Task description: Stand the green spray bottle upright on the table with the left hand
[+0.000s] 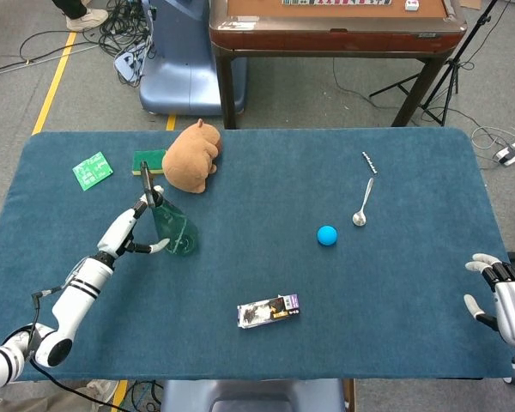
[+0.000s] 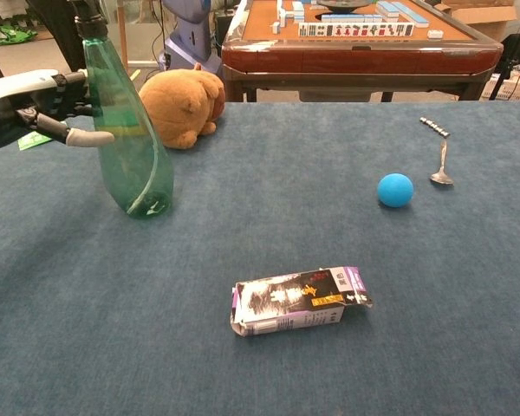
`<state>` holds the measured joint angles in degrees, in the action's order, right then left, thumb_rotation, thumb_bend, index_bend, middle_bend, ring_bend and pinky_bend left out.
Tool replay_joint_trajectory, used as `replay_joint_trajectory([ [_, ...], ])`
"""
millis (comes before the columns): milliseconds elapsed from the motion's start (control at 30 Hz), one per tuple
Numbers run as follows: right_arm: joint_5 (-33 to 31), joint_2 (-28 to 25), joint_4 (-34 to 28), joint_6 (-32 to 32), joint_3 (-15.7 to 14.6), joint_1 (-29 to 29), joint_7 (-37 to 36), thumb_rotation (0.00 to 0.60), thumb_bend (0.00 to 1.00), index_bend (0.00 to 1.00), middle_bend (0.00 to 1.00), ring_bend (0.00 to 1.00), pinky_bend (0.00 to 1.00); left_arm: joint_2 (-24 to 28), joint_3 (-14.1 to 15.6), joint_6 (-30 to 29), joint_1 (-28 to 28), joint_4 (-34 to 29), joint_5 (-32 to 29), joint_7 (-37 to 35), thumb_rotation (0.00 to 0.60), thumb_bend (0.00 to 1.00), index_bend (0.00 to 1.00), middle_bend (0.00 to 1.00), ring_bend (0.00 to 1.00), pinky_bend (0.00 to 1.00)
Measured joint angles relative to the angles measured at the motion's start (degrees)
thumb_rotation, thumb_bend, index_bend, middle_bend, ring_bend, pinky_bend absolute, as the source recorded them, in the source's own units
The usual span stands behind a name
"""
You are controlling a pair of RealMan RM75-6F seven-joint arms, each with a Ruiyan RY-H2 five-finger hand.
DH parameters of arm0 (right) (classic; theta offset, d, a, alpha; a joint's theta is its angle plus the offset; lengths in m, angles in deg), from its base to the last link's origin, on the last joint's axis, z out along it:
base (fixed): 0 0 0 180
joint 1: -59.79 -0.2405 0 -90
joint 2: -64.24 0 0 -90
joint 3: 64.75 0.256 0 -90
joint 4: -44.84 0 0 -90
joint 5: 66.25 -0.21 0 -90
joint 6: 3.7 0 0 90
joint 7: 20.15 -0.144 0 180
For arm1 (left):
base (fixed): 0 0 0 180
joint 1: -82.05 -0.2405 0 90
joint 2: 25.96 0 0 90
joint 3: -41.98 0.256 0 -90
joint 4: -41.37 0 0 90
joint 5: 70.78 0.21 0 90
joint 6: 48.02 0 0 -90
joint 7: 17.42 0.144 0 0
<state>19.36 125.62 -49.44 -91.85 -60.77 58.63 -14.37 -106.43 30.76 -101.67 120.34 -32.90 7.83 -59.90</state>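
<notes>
The green spray bottle has its base on the blue table, left of centre. It stands nearly upright, its black nozzle at the top. My left hand holds it from the left, thumb across the front of the body and fingers behind it. My right hand hovers at the table's right front corner, fingers apart and holding nothing; the chest view does not show it.
A brown plush toy lies just behind the bottle, with a green sponge and a green card to its left. A blue ball, a spoon and a small printed box lie further right.
</notes>
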Motion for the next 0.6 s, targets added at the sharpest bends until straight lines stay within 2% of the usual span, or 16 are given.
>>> replay_joint_trajectory([
  [267,-0.2,0.0,0.2,0.2,0.1,-0.1,-0.1,0.600,0.23,0.35,0.28,0.29,0.39,4.9,1.0,0.2,-1.5,-4.8,0.0,0.8,0.600,0.27,0.00,0.00,0.00,0.00],
  [600,-0.5,0.1,0.4,0.6,0.1,-0.2,0.0,0.600,0.23,0.35,0.28,0.29,0.39,11.1,1.7,-2.0,-5.3,-9.7,-3.5,7.5,0.600,0.27,0.00,0.00,0.00,0.00],
])
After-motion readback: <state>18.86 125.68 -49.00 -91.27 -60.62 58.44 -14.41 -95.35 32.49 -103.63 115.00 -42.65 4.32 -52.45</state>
